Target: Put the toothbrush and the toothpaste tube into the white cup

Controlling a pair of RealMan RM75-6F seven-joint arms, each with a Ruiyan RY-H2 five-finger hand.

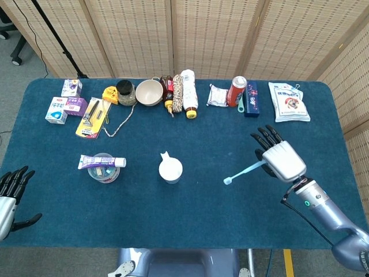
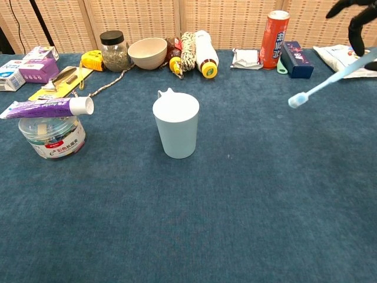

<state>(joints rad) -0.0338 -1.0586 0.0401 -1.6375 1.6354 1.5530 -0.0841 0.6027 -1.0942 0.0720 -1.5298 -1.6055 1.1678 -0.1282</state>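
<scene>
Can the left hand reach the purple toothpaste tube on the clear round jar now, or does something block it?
Probably yes: the left hand is open, and only bare blue table separates it from the purple toothpaste tube on the clear round jar.

No text legible. Print on toothpaste tube [image 2: 47, 108], jar [image 2: 52, 137] label, red can [image 2: 274, 39], blue box [image 2: 296, 59], white packet [image 1: 288, 101], small cartons [image 1: 64, 107]: all too small or blurred to read.

Setting: staged test room, lab-like rather than a home
Table: blue cloth-covered table [image 1: 190, 213] under the right hand [image 1: 281, 160]
Backdrop: woven folding screens [image 1: 207, 34] beyond the hand
Floor: grey carpet, office chair wheels [image 1: 11, 34] far left of the hand
Props: household goods lined along the far edge
</scene>
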